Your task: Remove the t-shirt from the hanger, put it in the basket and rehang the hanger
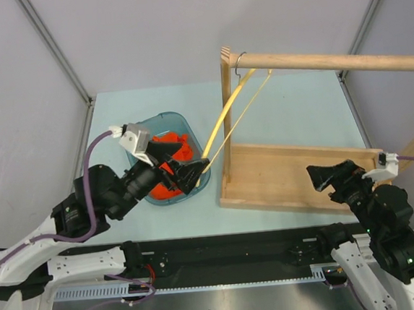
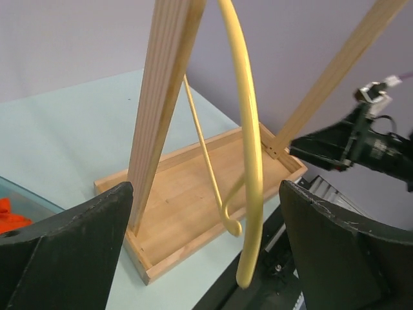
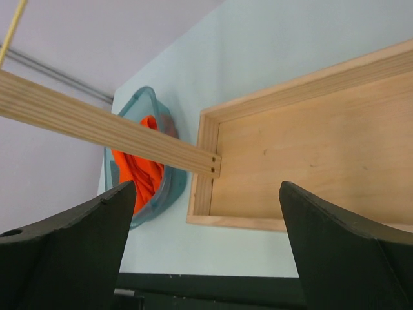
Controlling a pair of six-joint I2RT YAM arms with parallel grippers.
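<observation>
The orange t-shirt (image 1: 168,145) lies crumpled in a teal bin (image 1: 179,121), off the hanger; it also shows in the right wrist view (image 3: 139,174). The pale-yellow hanger (image 1: 232,113) hangs bare by its grey hook (image 1: 239,61) from the wooden rod (image 1: 329,61), slanting down to the left. My left gripper (image 1: 187,173) is open over the bin's right edge. In the left wrist view the hanger's lower loop (image 2: 248,129) passes between the wide-apart jaws without touching them. My right gripper (image 1: 325,177) is open and empty above the front right of the rack's base.
The rack has a shallow wooden base tray (image 1: 295,172) and a slanted upright (image 1: 227,117) close to the hanger. A black rail (image 1: 230,258) runs along the table's near edge. Grey walls enclose the table on both sides.
</observation>
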